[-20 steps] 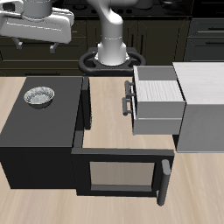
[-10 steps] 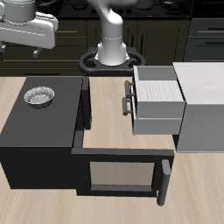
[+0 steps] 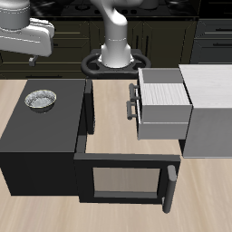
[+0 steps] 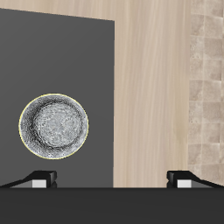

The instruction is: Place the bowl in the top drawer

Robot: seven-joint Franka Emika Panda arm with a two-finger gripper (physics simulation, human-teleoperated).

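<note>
The bowl (image 3: pixel 41 99) is small, round and silver with a crinkled rim. It sits on top of the black cabinet (image 3: pixel 36 136), near its back edge. It also shows in the wrist view (image 4: pixel 54 128), below the gripper. My gripper (image 3: pixel 27 60) hangs high above the table's back, behind and above the bowl, and is partly cut off by the view's edge. Its fingertips (image 4: pixel 39 179) stand wide apart and hold nothing. The top drawer (image 3: pixel 163 104) is a light grey box with a striped floor that juts out of the grey cabinet. Its dark bar handle (image 3: pixel 134 101) faces the black cabinet.
The black cabinet's glass-fronted door (image 3: pixel 127 181) hangs open along the table's front, with a dark handle (image 3: pixel 169 188) at its end. The large grey cabinet (image 3: pixel 210 109) stands to the right of the drawer. The robot's base (image 3: pixel 116 54) is at the back centre.
My gripper has shifted sideways, away from the drawer and further toward the view's edge, staying high and open. The bowl and the drawer have not moved.
</note>
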